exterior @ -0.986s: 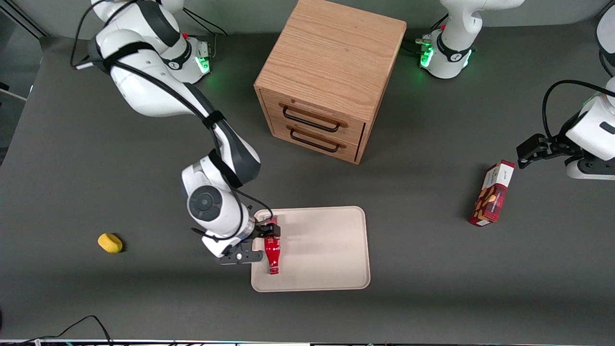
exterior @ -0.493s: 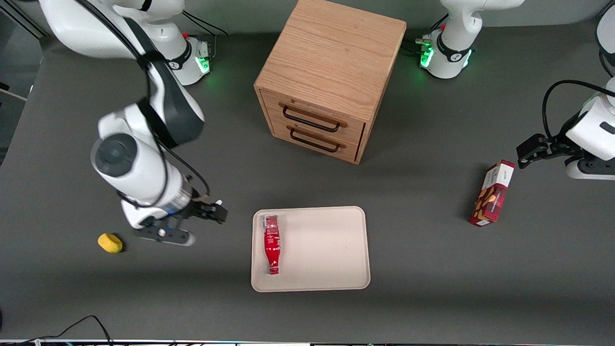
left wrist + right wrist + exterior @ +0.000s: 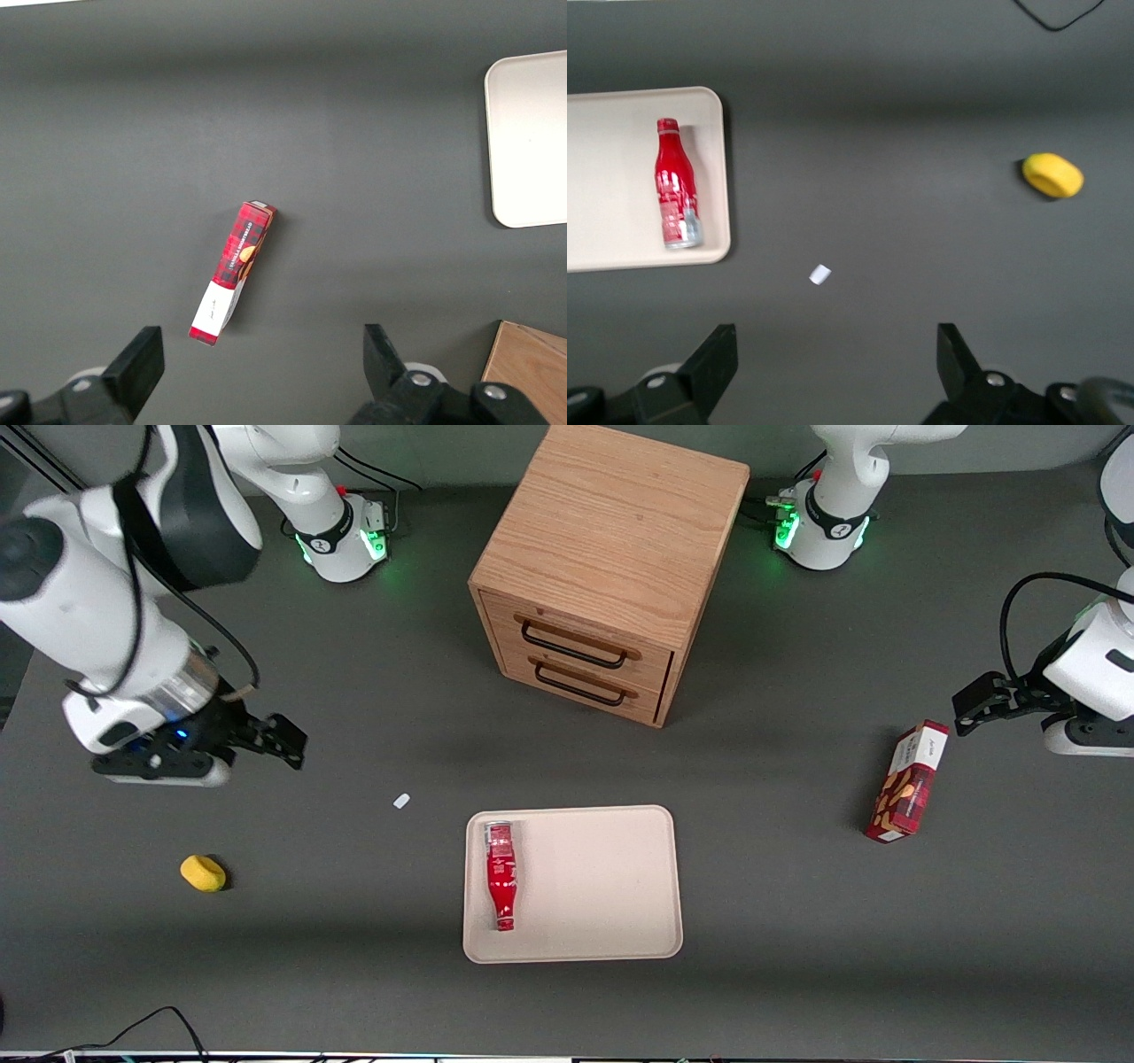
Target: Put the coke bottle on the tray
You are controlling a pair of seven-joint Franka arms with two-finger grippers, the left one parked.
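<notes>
The coke bottle (image 3: 501, 875) lies flat on the beige tray (image 3: 602, 886), along the tray's edge toward the working arm's end, its neck pointing toward the front camera. It also shows in the right wrist view (image 3: 675, 184), lying on the tray (image 3: 620, 195). My gripper (image 3: 282, 744) is open and empty, raised above the bare table well away from the tray, toward the working arm's end. In the right wrist view the gripper (image 3: 837, 354) has its fingers wide apart with nothing between them.
A small white scrap (image 3: 401, 801) lies on the table between gripper and tray. A yellow sponge-like lump (image 3: 203, 872) sits nearer the front camera. A wooden drawer cabinet (image 3: 602, 576) stands farther back. A red-and-white snack box (image 3: 908, 782) lies toward the parked arm's end.
My gripper has let go of the bottle, which stays on the tray, and has risen and drawn away toward the working arm's end. A small white scrap now lies on the table.
</notes>
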